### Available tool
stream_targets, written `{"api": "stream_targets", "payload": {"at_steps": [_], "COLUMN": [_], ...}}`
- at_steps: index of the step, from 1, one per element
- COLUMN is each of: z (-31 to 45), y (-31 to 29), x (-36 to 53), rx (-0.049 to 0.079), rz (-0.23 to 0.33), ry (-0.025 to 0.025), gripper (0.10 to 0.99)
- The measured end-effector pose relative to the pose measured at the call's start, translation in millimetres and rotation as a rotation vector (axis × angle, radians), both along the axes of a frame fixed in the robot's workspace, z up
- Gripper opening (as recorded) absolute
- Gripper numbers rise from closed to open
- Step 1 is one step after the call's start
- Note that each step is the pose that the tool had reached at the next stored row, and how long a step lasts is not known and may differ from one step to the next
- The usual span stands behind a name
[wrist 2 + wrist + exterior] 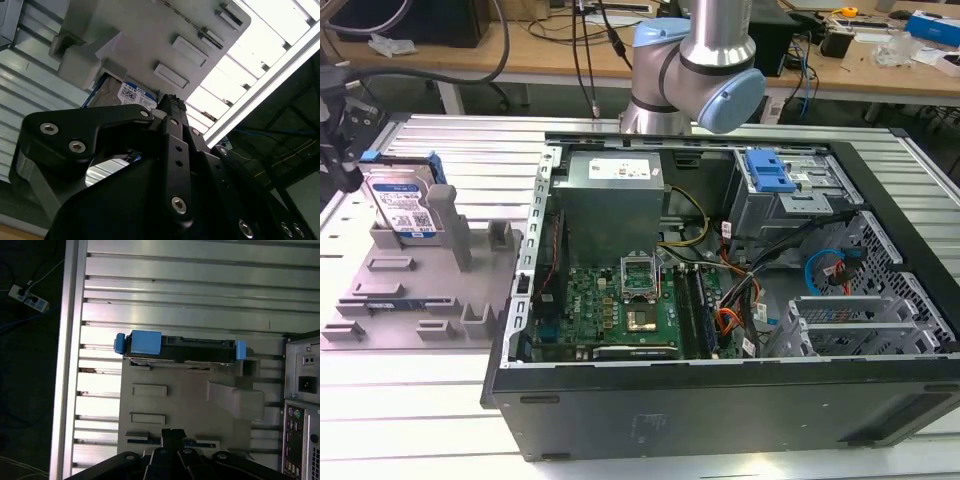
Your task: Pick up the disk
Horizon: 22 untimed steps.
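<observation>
I see the disk (405, 205) standing on its edge at the far end of a grey fixture plate (410, 300), on the exterior view's left. Its white-and-blue label faces the camera, a blue rail runs along its top, and a grey post (448, 215) stands right beside it. The plate lies flat on the ribbed aluminium bench (400, 400), just beside the open computer case (720, 400). That case holds a green motherboard (610, 310), a grey power-supply box (610, 195) and a blue caddy (768, 170). The silver and blue arm (705, 50) rises behind the case. In the first wrist view I look straight down on the disk (180, 349). It shows as a thin dark strip with blue pieces at both ends, set along one edge of the plate (190, 405), with the slatted bench (200, 290) beyond it. My hand (172, 434) hovers near the disk, at the disk's end of the plate. The hand looks clenched: its two black fingertips (167, 436) meet with nothing between them. In the second wrist view the hand (169, 102) is a black linkage in the foreground. The disk's label (132, 95) peeks out past it under the plate's grey blocks (150, 45). The hand touches neither the disk nor the plate, as far as I can tell.
</observation>
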<state>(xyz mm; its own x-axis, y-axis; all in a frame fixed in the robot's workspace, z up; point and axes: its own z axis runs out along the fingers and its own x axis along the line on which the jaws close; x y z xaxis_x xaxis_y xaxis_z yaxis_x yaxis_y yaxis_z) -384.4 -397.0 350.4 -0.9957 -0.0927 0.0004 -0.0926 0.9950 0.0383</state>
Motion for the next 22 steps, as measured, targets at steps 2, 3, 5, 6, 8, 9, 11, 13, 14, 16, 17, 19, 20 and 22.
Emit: {"api": "stream_targets", "payload": {"at_steps": [2, 3, 5, 6, 8, 9, 11, 13, 14, 16, 17, 19, 20, 22], "z": [-0.2, -0.3, -0.8, -1.1, -1.8, -2.2, -3.4, -4.1, -4.3, -4.9, -5.3, -5.9, -6.5, -7.1], "y": [0.0, 0.0, 0.0, 0.0, 0.0, 0.0, 0.0, 0.0, 0.0, 0.0, 0.0, 0.0, 0.0, 0.0], "x": [0.0, 0.0, 0.0, 0.0, 0.0, 0.0, 0.0, 0.0, 0.0, 0.0, 0.0, 0.0, 0.0, 0.0], "rx": [0.0, 0.0, 0.0, 0.0, 0.0, 0.0, 0.0, 0.0, 0.0, 0.0, 0.0, 0.0, 0.0, -0.001], "rz": [0.076, 0.094, 0.144, 0.164, 0.201, 0.228, 0.298, 0.346, 0.363, 0.402, 0.433, 0.478, 0.517, 0.557], "ry": [0.0, 0.0, 0.0001, 0.0002, 0.0, 0.0001, 0.0001, 0.0001, 0.0001, 0.0001, 0.0001, 0.0002, 0.0001, 0.0003], "gripper": [0.106, 0.106, 0.106, 0.106, 0.106, 0.106, 0.106, 0.106, 0.106, 0.106, 0.114, 0.235, 0.298, 0.416]}}
